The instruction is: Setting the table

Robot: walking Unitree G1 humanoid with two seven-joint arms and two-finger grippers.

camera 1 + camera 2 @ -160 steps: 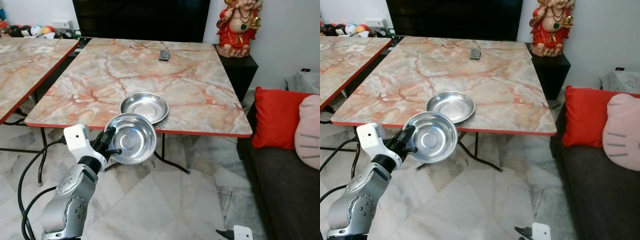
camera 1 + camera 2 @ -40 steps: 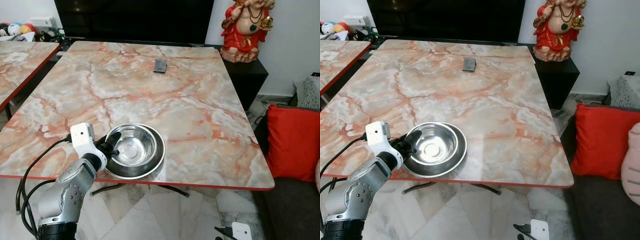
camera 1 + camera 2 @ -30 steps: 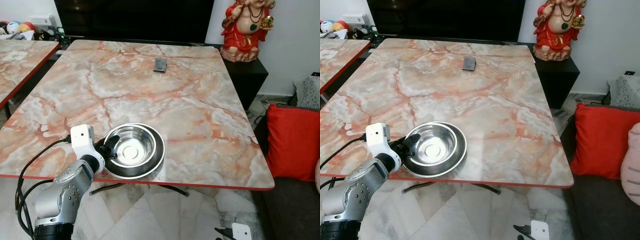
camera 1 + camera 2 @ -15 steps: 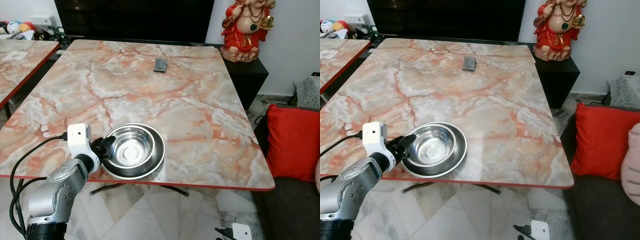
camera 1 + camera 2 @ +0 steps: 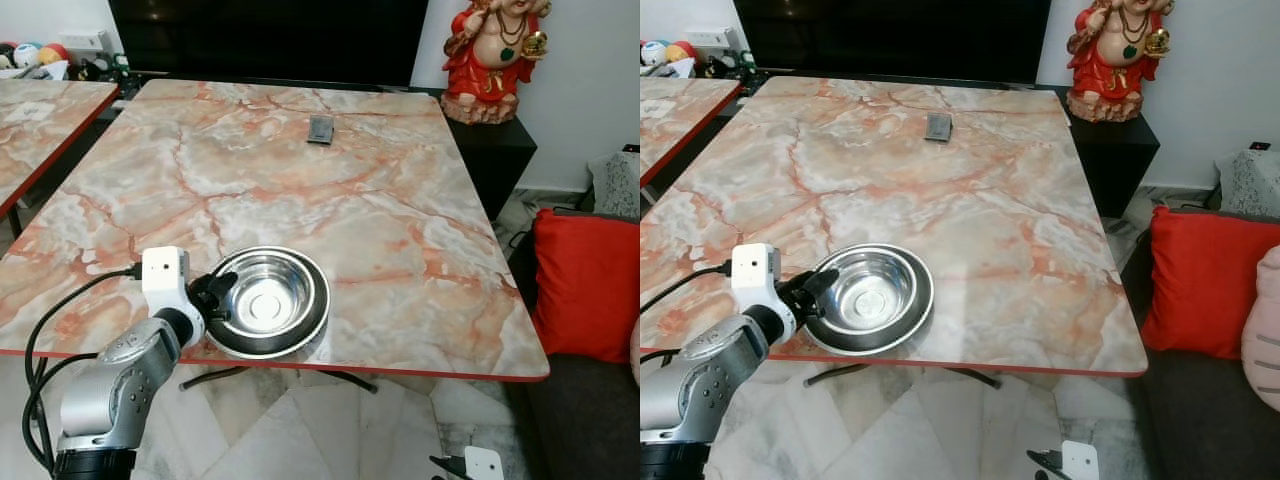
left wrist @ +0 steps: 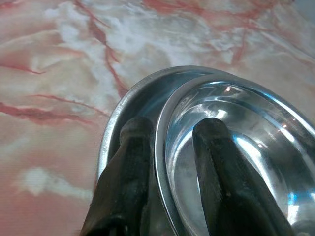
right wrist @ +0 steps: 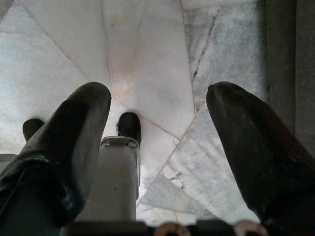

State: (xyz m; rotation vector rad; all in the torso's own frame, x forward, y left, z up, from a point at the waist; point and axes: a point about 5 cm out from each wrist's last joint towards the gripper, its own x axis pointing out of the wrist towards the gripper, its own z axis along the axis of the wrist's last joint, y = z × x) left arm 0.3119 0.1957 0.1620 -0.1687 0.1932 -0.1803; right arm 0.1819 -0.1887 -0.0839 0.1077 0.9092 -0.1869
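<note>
Altogether two steel bowls sit on the marble table (image 5: 400, 230), nested: the upper bowl (image 5: 262, 297) rests inside the lower bowl (image 5: 310, 322), of which little more than the darker rim shows. The pair stands near the table's front edge, at about 7 o'clock from the table's middle. One small dark flat object (image 5: 320, 129) lies at roughly 12 o'clock, toward the far edge; what it is cannot be made out.

The left gripper (image 5: 213, 293) is at the bowls' 9 o'clock side. In the left wrist view its two black fingers (image 6: 125, 172) straddle the upper bowl's rim (image 6: 162, 147), one finger inside that bowl and one outside it, in the gap above the lower bowl (image 6: 115, 118). Whether the fingers press the rim or merely stand either side of it cannot be told.

The right gripper (image 7: 160, 147) hangs idle over the pale tiled floor (image 7: 147, 49), its fingers spread wide apart with nothing between them. In the left eye view only a white corner and a black piece of it (image 5: 483, 464) poke up at the frame's bottom edge.

A second marble table (image 5: 40, 120) is cut off at 10 o'clock. One red-robed statue (image 5: 495, 50) stands on a black cabinet at 1 o'clock, its head cropped. One red cushion (image 5: 590, 280) sits at 3 o'clock, partly out of frame.
</note>
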